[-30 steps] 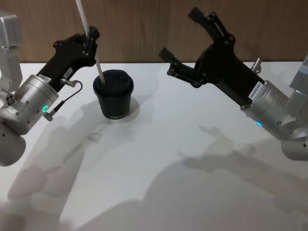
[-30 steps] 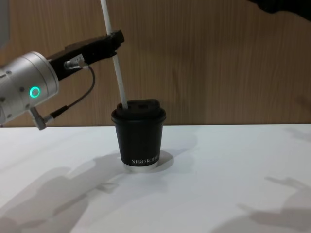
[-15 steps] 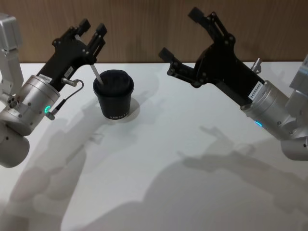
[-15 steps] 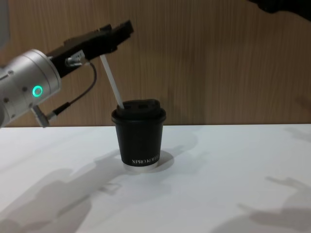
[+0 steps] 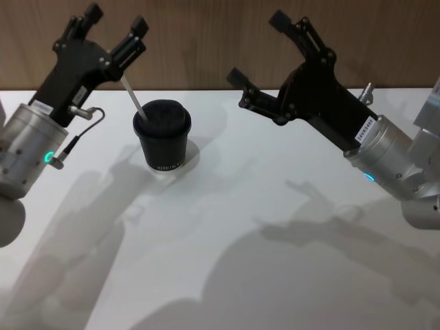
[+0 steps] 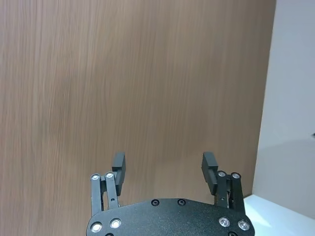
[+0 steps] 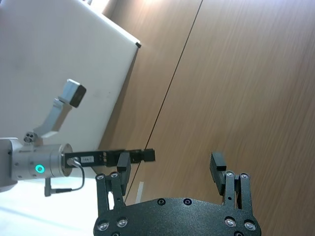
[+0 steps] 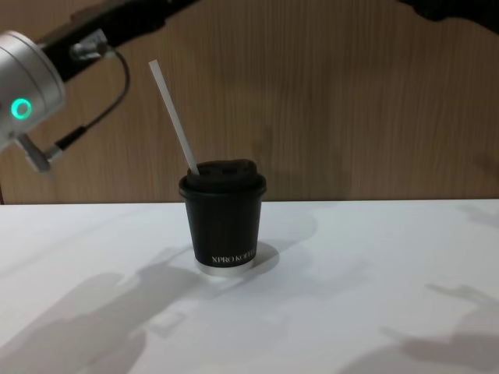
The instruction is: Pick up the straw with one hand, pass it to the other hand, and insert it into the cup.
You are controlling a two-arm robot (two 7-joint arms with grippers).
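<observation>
White-translucent straw (image 8: 173, 117) stands tilted in the lid of the cup (image 8: 223, 222) on the surface (image 5: 261, 234). Left gripper (image 5: 113, 29) above it, jaws spread, empty. Right gripper (image 5: 258, 51) parked, jaws spread. Retreat should clear the straw tip.

Location: robot test lab. Indicators: plain white bench (image 5: 275, 275), bare wood-panel wall (image 8: 351, 101), and two silver robot arms (image 5: 27, 148) mounted over it.

silver arms, green ring light, black claws (image 5: 110, 31), thin cable
</observation>
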